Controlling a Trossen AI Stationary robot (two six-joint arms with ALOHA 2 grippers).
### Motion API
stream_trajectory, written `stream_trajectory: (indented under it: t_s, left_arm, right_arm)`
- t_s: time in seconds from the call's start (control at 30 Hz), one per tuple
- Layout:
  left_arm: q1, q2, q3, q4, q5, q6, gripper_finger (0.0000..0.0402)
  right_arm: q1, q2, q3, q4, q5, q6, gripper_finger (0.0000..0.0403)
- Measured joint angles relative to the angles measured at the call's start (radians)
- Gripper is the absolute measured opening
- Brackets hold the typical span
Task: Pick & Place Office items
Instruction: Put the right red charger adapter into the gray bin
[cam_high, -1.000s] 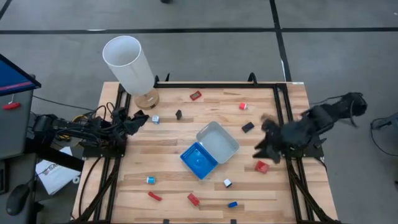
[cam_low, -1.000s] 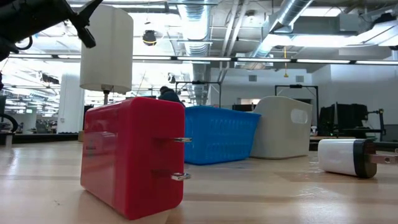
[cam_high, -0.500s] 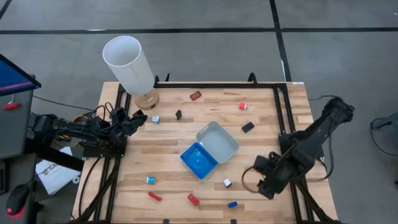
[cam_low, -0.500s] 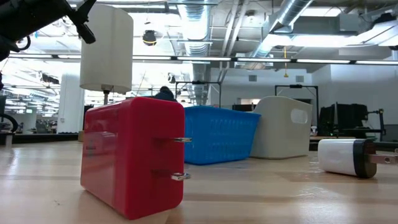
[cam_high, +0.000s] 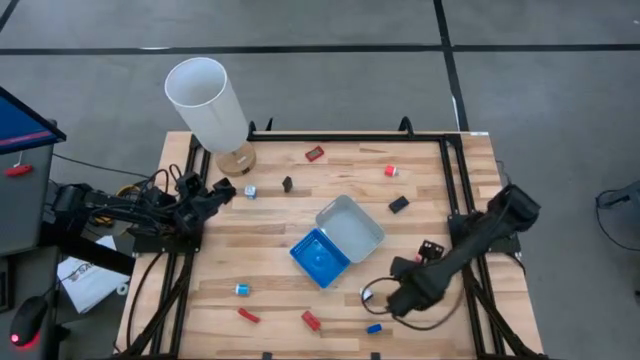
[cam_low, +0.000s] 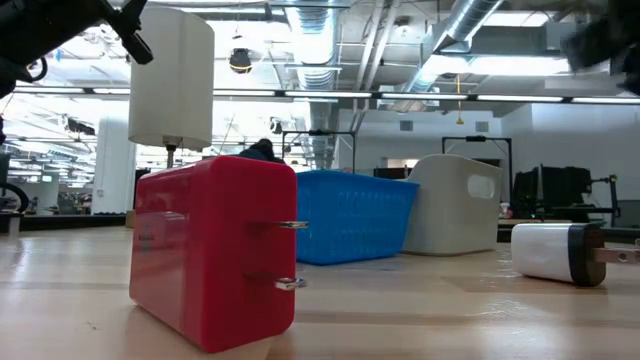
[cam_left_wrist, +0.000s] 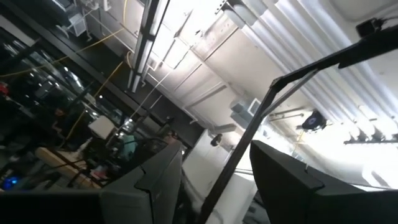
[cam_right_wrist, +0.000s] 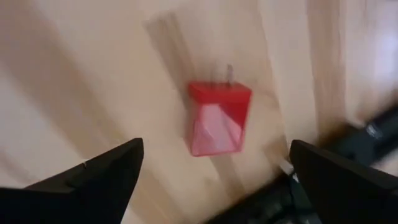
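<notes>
- Far left, the left gripper (cam_high: 217, 190) hangs at the table's (cam_high: 280, 225) left edge, fingers parted and nothing between them; a small blue-and-white piece (cam_high: 250, 191) sits just beside it, toward the table's middle
- Along the near edge lie a flat red piece (cam_high: 248, 316) and a chunkier red block (cam_high: 311, 320); the blue tray (cam_high: 320, 257) and the clear-grey tray (cam_high: 350, 227) sit corner to corner mid-table
- Now the action: the right gripper (cam_high: 421, 271) reaches low across the near-right part of the table, fingers spread wide, holding nothing; a red plug block is right at its tips and a blue piece (cam_high: 374, 328) just nearer the edge
- The right wrist view frames a red plug block (cam_right_wrist: 217, 121) lying ahead, centred in the gap between the fingers, prongs pointing away, its length roughly along the approach
- My call: that's the right arm's pick; it needs to push forward and down before closing. I'd guess it's a separate piece from the chunkier red block, but can't be sure
</notes>
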Motion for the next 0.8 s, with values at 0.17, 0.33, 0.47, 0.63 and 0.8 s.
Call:
stream_trajectory:
  t_s: [0.17, 0.33, 0.47, 0.63, 0.8]
  left_arm:
    - [0.000, 0.000, 0.011, 0.011, 0.002, -0.048, 0.0187]
    - [0.000, 0.000, 0.050, 0.005, 0.002, -0.051, 0.0186]
    - [0.000, 0.001, 0.083, -0.028, -0.026, -0.047, 0.0186]
    - [0.000, 0.024, 0.125, -0.088, -0.067, -0.046, 0.0186]
    - [0.001, 0.083, 0.168, -0.096, -0.078, -0.045, 0.0186]
  right_arm:
    - [-0.070, 0.048, -0.001, 0.014, -0.048, -0.075, 0.0399]
    - [-0.092, -0.012, -0.001, 0.127, -0.062, -0.131, 0.0400]
    - [-0.097, -0.093, -0.017, 0.174, -0.056, -0.142, 0.0400]
    - [-0.090, -0.233, -0.156, 0.238, -0.059, -0.093, 0.0400]
    - [-0.071, -0.357, -0.304, 0.357, -0.116, -0.008, 0.0400]
